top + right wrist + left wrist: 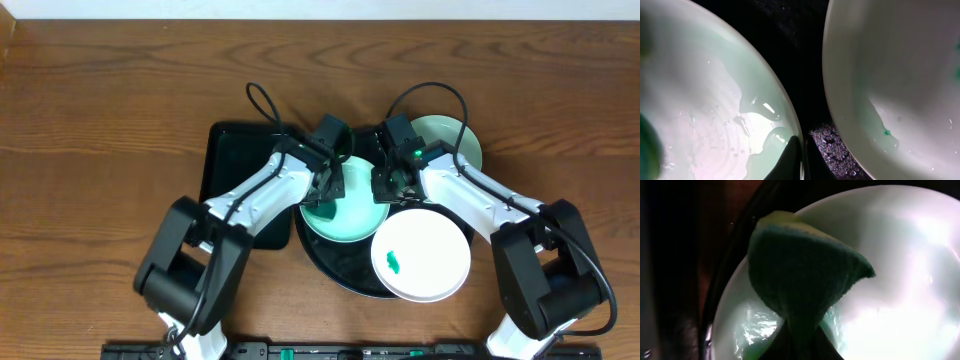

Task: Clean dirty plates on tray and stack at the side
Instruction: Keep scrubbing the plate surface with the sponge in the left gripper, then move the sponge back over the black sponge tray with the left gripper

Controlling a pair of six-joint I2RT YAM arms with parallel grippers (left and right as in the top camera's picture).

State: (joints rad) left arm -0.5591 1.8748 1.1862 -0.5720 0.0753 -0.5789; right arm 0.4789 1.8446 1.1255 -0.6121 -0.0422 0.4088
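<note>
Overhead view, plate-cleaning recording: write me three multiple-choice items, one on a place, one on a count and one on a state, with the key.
1. Where is the sponge?
A over the bare table
B over the mint plate on the black tray
C in the rectangular tray

2. How many plates show?
A two
B three
C four

3. How is the left gripper?
A open
B shut, empty
C shut on the sponge

Key:
1 B: the left wrist view shows the sponge against that plate's pale bowl.
2 B: the mint plate, the white plate and a second mint plate.
3 C: its fingers pinch the sponge's folded end.
</note>
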